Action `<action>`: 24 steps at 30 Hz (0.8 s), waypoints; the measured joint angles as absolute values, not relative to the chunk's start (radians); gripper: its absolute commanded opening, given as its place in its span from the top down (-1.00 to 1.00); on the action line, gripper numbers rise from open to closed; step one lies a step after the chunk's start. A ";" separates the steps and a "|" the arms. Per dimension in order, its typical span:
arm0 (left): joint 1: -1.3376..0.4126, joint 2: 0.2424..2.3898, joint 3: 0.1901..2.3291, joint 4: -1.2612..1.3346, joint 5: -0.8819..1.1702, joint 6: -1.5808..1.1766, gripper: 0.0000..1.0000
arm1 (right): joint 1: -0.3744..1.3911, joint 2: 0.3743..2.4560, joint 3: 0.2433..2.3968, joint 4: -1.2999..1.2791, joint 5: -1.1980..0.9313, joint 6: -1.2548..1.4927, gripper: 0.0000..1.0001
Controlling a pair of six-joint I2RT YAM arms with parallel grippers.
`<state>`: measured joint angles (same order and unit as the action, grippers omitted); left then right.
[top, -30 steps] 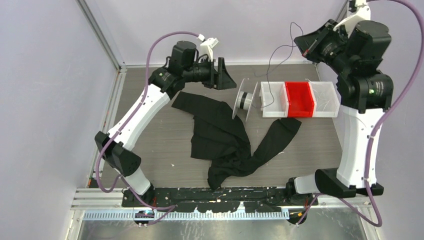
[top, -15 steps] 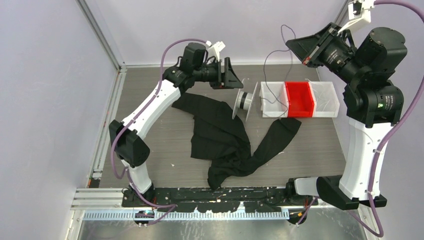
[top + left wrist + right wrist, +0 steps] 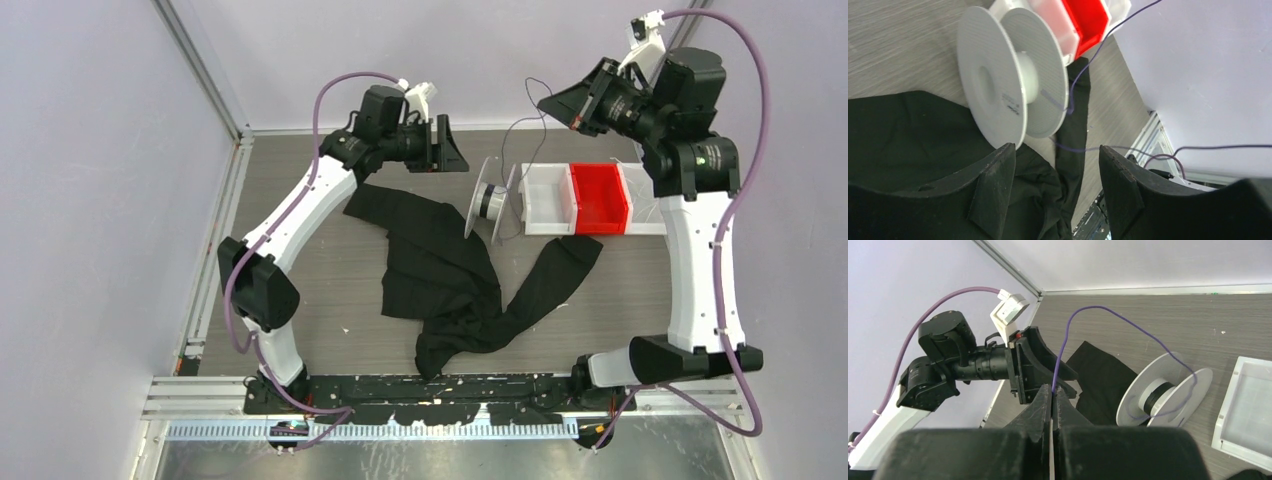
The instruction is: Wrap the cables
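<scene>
Barely begun, I'd say: the cable [image 3: 1108, 313] makes one loose loop round the spool [image 3: 1168, 371], its end pinched high in the right gripper [image 3: 1053, 390], while the left gripper [image 3: 1057, 167] hangs nearby, fingers apart, empty.

The cable [image 3: 1096, 306] is showing purple, the spool [image 3: 993, 90] white with fine ridging, the cloth [image 3: 440, 265] black, the middle bin [image 3: 598, 200] red, the outer bins [image 3: 545, 195] white, and the bench [image 3: 320, 280] grey wood grain.
</scene>
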<state>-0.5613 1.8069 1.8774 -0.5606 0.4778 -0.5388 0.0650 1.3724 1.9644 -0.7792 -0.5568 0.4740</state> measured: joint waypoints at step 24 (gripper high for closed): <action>-0.508 1.842 1.833 -0.603 0.482 -0.514 -0.28 | 0.153 1.617 2.085 -0.659 -0.593 0.486 0.99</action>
<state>-0.5083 1.8420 1.8332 -0.6025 0.4816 -0.5137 0.1532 1.6173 2.0846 -0.6586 -0.5934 0.4862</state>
